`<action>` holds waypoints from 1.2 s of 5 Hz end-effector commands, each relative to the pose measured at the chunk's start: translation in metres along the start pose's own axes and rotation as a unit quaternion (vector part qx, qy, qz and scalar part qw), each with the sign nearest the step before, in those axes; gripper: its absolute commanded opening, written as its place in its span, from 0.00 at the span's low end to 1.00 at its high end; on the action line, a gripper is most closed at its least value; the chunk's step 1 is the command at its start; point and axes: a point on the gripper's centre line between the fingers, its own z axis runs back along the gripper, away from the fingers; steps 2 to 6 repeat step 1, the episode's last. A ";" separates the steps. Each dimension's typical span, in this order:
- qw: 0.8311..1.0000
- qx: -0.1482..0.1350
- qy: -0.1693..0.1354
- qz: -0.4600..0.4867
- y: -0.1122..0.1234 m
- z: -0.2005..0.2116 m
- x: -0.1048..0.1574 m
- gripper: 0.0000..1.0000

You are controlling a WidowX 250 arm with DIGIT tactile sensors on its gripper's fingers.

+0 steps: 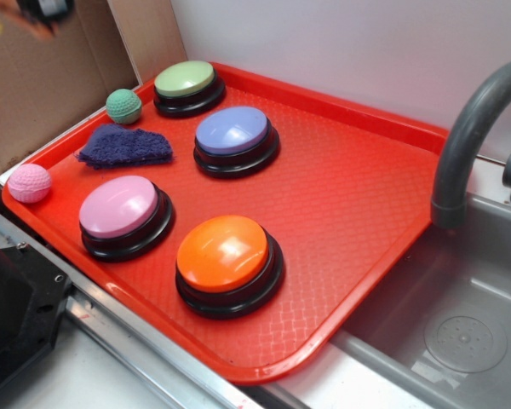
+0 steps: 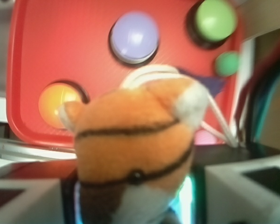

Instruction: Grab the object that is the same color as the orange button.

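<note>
plush tiger (image 2: pixel 135 149): blurred, lower body cut off by bottom edge | pink button (image 2: pixel 206 137): mostly hidden behind tiger | orange button (image 2: pixel 56 103): partly hidden by tiger's ear | tool (image 2: pixel 135 200): fingers cut off at bottom corners | faucet (image 1: pixel 473 128): cut off at right edge

A toy kitchen set up for robot trials: a grey sink (image 1: pixel 460 324) with a curved faucet (image 1: pixel 470 128) at the right, a red tray (image 1: pixel 349 187) beside it, cardboard backing (image 1: pixel 43 77) at far left.
</note>
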 end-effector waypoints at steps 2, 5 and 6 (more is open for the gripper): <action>0.999 0.018 -0.027 -0.030 -0.028 0.038 -0.012 0.00; 0.999 0.018 -0.027 -0.030 -0.028 0.038 -0.012 0.00; 0.999 0.018 -0.027 -0.030 -0.028 0.038 -0.012 0.00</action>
